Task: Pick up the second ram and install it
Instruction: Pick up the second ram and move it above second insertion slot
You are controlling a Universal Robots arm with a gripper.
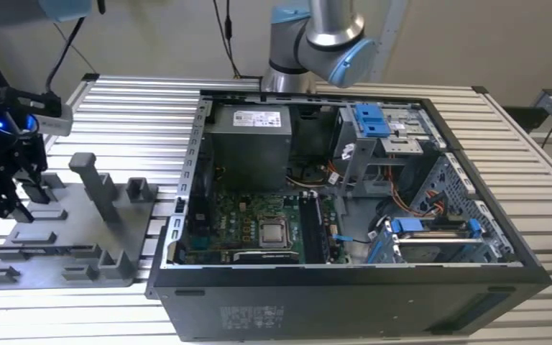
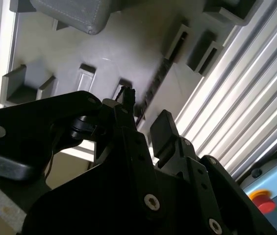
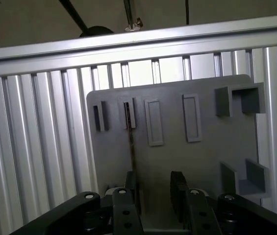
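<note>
The second ram (image 3: 130, 142) is a thin dark stick standing on edge in a slot of the grey fixture plate (image 3: 202, 161); its toothed edge (image 2: 154, 85) also shows in the second wrist view. My gripper (image 3: 155, 191) hangs just over the plate with its fingers apart. The stick's near end runs into the gap, close to one finger (image 3: 132, 188) and clear of the other finger (image 3: 178, 186). The same black gripper (image 1: 9, 190) sits over the fixture plate (image 1: 75, 277) at the exterior view's left. In the second wrist view the gripper (image 2: 145, 115) straddles the stick's end.
An open computer case (image 1: 353, 287) fills the middle of the exterior view, with the motherboard (image 1: 256, 230), a power supply (image 1: 249, 140) and blue drive latches (image 1: 372, 118) inside. Upright grey fixture blocks (image 1: 98, 187) rise from the plate. Everything rests on a slatted aluminium table (image 1: 132, 115).
</note>
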